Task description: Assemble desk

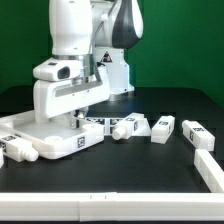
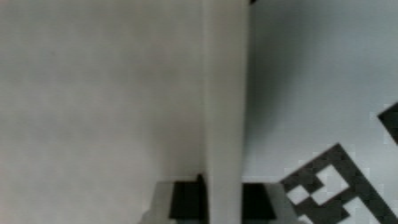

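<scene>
The desk panel (image 1: 50, 138) lies flat on the black table (image 1: 130, 170), toward the exterior view's left, with square tags on its near edge. Four loose white legs lie on the table around it:

- One leg (image 1: 17, 150) is at the panel's near corner on the exterior view's left.
- A second leg (image 1: 127, 127) is just beside the panel on the exterior view's right.
- A third leg (image 1: 161, 128) and a fourth leg (image 1: 198, 133) lie farther out along the same line, each apart from the next.

The gripper (image 1: 76, 118) points down and sits low over the panel's far side. Its fingertips are hidden behind the hand body, but they are nearly closed, gripping the panel's edge.

The wrist view is blurred. It shows a white surface (image 2: 107, 100) very close, with a straight edge running through it and part of a black-and-white tag (image 2: 329, 185).

A white rail (image 1: 212, 172) borders the table in front and on the exterior view's right.
</scene>
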